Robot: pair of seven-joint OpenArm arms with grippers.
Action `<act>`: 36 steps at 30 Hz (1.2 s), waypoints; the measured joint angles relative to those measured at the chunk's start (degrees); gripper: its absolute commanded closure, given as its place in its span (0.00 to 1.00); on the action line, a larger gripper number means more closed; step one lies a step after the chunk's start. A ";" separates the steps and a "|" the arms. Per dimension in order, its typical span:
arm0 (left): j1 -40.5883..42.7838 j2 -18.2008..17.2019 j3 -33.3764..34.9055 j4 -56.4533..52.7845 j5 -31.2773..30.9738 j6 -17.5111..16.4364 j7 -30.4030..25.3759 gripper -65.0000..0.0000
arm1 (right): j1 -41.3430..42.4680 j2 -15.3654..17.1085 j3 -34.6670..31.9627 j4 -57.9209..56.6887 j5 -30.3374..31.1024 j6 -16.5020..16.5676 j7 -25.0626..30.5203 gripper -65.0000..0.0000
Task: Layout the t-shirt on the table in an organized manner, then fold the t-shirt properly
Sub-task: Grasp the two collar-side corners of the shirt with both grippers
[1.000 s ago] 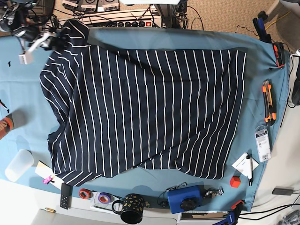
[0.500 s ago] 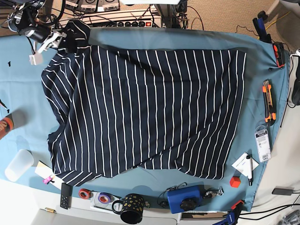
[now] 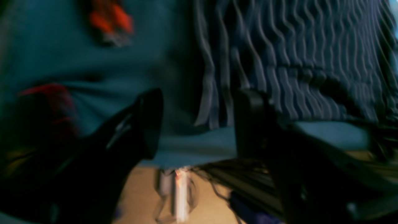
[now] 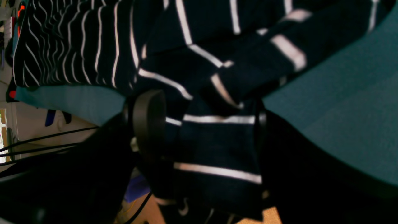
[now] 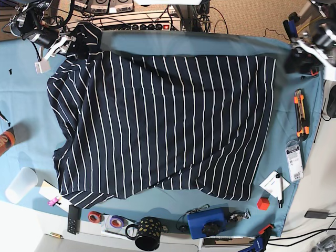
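Observation:
The navy t-shirt (image 5: 168,121) with thin white stripes lies spread flat over most of the teal table (image 5: 26,105). My right gripper (image 5: 77,46) is at the far left corner, over a bunched sleeve. In the right wrist view its jaws (image 4: 205,124) stand wide, and striped t-shirt (image 4: 217,140) fabric fills the gap between them. My left gripper (image 5: 294,62) is at the far right, just beside the shirt's corner. The blurred left wrist view shows that gripper (image 3: 199,124) open and holding nothing, with the t-shirt (image 3: 295,62) edge beyond it.
An orange box cutter (image 5: 300,121) and tags lie along the right edge. A blue box (image 5: 206,223), a black mug (image 5: 147,233), tape rolls (image 5: 105,219), a red cube (image 5: 263,203) and a clear cup (image 5: 21,184) line the near edge. Cables and a power strip (image 5: 142,23) run behind.
My left arm has come into the base view at the far right corner, jaws apart. My right gripper shifted slightly toward the sleeve. The shirt's body has not moved.

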 measured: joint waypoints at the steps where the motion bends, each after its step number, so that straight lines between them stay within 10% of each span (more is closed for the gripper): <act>1: 0.00 -0.07 2.16 -0.85 -0.15 0.00 0.02 0.44 | 0.00 -0.02 0.00 0.00 0.00 0.00 0.00 0.46; 9: -0.15 -0.04 11.72 -5.14 10.21 3.06 -5.33 0.44 | 0.02 0.02 0.00 0.00 -1.18 0.02 0.24 0.46; 19: -0.61 -0.17 11.78 -13.57 6.84 1.31 -7.76 0.45 | 0.04 0.02 0.00 0.07 -1.75 0.17 0.42 0.46; 31: -4.63 3.28 11.78 -14.05 8.13 1.97 -6.05 0.76 | 0.02 0.02 0.00 0.07 -1.73 0.17 0.44 0.46; 36: -4.94 3.32 11.74 -14.08 10.21 3.91 -6.40 0.95 | 0.13 0.33 0.00 0.04 -3.56 0.15 0.20 0.78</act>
